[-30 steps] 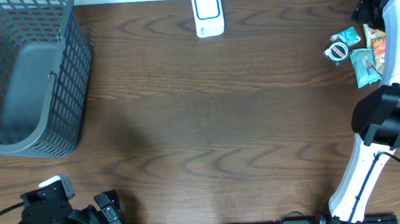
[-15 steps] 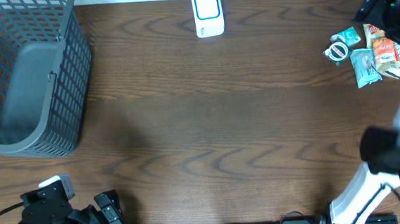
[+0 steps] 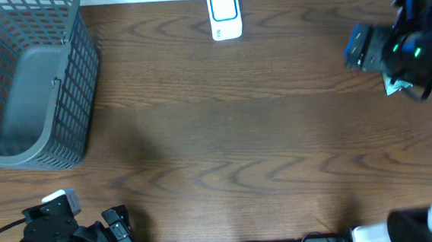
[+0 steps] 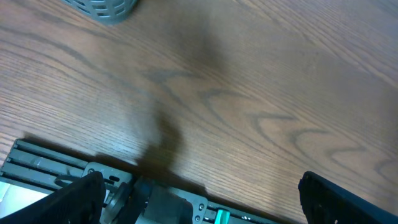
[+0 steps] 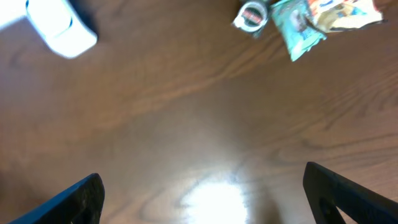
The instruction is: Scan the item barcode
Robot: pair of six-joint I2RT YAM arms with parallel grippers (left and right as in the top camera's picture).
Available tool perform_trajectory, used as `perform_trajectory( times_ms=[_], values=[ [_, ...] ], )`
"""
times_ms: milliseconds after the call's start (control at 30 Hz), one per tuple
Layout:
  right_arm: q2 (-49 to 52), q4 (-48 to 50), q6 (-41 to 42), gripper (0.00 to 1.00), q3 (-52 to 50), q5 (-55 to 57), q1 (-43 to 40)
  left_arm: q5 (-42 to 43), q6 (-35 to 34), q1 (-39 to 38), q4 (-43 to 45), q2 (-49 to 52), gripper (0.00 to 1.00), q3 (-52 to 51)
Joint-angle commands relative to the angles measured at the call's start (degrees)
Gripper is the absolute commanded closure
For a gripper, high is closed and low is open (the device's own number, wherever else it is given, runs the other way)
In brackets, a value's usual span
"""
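Several small items lie together at the table's far right: a round tape-like roll (image 5: 252, 15), a teal packet (image 5: 298, 28) and an orange-and-white packet (image 5: 345, 12). In the overhead view my right arm (image 3: 398, 47) covers them, and only a corner of the teal packet (image 3: 395, 87) shows. The white scanner (image 3: 224, 14) with its blue-rimmed window stands at the middle of the back edge and appears as the scanner (image 5: 59, 28) in the right wrist view. My right gripper (image 5: 202, 190) hangs open well above bare wood, short of the items. My left gripper (image 4: 205, 199) rests open at the front left.
A grey mesh basket (image 3: 31, 88) fills the back left corner; its rim (image 4: 106, 7) shows in the left wrist view. A black rail with a teal mark (image 4: 217, 214) runs along the front edge. Glare marks the wood under the right gripper.
My right arm has swung from the far right edge inward over the pile of items, hiding most of them from overhead. The left arm has not moved.
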Motion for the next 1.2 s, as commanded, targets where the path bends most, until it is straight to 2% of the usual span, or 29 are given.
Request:
perform_trajectory(
  times_ms=[0,167,267,500,667,1167],
  values=[
    [-6.56,1.01,-0.28,0.04,-7.52,3.43,4.46,-0.55,-0.5,0.17,0.04,0.02,0.02,0.17],
    [-18.45,7.39,0.44,0.05,-23.15,3.63,10.14,-0.55,-0.5,0.17,0.04,0.02,0.02,0.17],
    [-27.41,12.59,1.44,0.01,-34.14,3.61,12.35,-0.55,-0.5,0.17,0.04,0.02,0.02,0.17],
    [-38.01,12.79,1.42,0.01,-47.76,0.98,12.48,-0.55,-0.5,0.17,0.04,0.02,0.02,0.17],
    [-40.15,12.61,1.4,0.01,-51.47,-4.5,12.48,-0.55,-0.5,0.17,0.04,0.02,0.02,0.17],
    [-39.93,12.39,1.38,0.01,-51.52,-4.55,12.44,-0.55,-0.5,0.17,0.04,0.02,0.02,0.17]
  ],
)
